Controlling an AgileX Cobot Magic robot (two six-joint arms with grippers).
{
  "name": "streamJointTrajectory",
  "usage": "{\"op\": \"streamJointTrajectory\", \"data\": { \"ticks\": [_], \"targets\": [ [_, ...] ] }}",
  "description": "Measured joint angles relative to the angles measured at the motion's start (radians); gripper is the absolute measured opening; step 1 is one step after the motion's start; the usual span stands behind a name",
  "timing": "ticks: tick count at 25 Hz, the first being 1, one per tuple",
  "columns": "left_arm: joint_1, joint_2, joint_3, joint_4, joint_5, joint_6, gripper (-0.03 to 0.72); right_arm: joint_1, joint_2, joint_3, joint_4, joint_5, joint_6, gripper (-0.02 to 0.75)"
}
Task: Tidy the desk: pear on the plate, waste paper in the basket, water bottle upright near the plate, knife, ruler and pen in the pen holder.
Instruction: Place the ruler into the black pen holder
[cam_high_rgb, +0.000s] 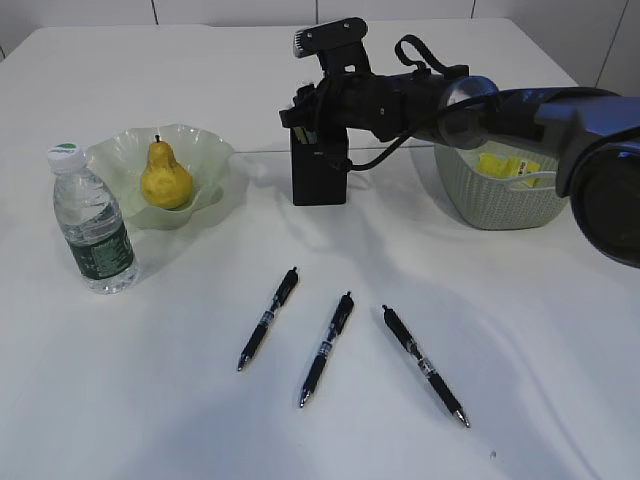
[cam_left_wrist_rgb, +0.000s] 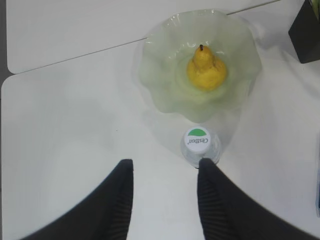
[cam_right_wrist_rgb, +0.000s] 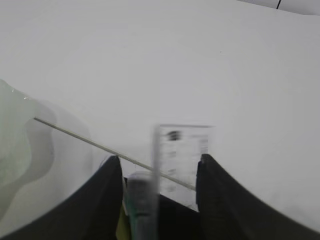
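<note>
The yellow pear (cam_high_rgb: 165, 178) lies on the wavy green plate (cam_high_rgb: 205, 150). Next to the plate the water bottle (cam_high_rgb: 92, 225) stands upright. My left gripper (cam_left_wrist_rgb: 165, 162) hangs open above the table, its right fingertip beside the bottle's cap (cam_left_wrist_rgb: 197, 140). My right gripper (cam_high_rgb: 308, 112) hovers over the black pen holder (cam_high_rgb: 319, 170). Between its spread fingers the transparent ruler (cam_right_wrist_rgb: 182, 150) stands blurred in the pen holder (cam_right_wrist_rgb: 175, 220), clear of the left finger. A grey and yellow shape (cam_right_wrist_rgb: 139, 200) also sticks up there; I cannot tell whether it is the knife. Yellow waste paper (cam_high_rgb: 505, 165) lies in the basket (cam_high_rgb: 490, 200).
Three black pens lie on the table in front: left pen (cam_high_rgb: 268, 318), middle pen (cam_high_rgb: 327, 348), right pen (cam_high_rgb: 424, 365). The right arm reaches in from the right over the basket. A seam between two tabletops (cam_left_wrist_rgb: 75, 56) runs behind the plate.
</note>
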Motion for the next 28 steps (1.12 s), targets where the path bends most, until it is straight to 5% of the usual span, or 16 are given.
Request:
{"op": "streamJointTrajectory", "data": {
  "ticks": [28],
  "targets": [
    [0.000, 0.000, 0.000, 0.000, 0.000, 0.000, 0.289, 0.000, -0.154, 0.000, -0.002, 0.194, 0.001, 0.400]
  ]
}}
